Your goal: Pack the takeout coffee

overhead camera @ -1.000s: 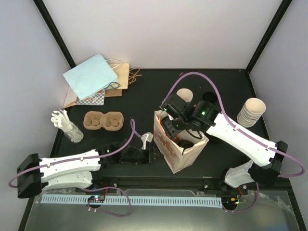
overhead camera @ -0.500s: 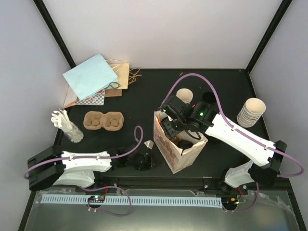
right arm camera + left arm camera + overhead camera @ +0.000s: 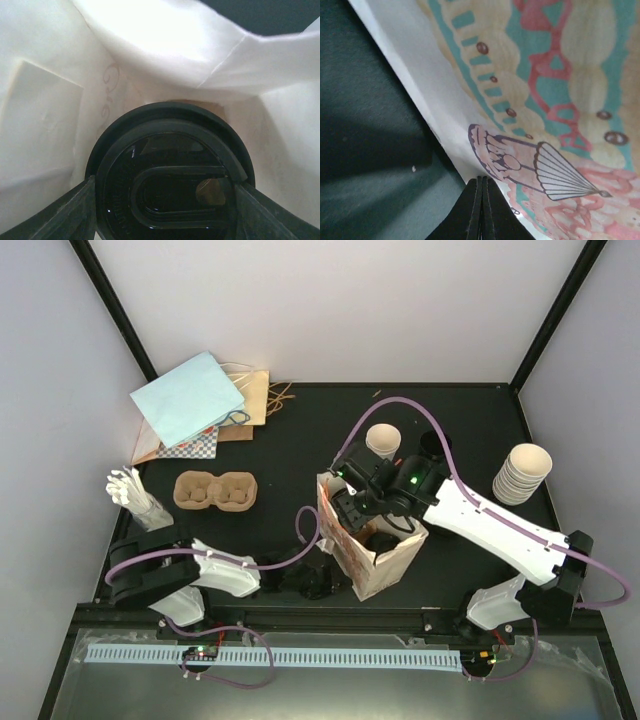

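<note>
Our right jaws are grasping the black-lidded cream paper cup (image 3: 170,150) upright inside the printed paper bag (image 3: 385,565); our left jaws are sitting clenched at its eight o'clock.

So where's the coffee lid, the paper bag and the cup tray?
coffee lid (image 3: 170,185), right wrist view, centre of its top.
paper bag (image 3: 392,565), top view, outer side wall.
cup tray (image 3: 214,490), top view, ridge between wells.

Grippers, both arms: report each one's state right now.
Left gripper: closed, holding nothing, tips beside the printed paper bag.
Right gripper: closed on the black-lidded coffee cup, inside the bag.
</note>
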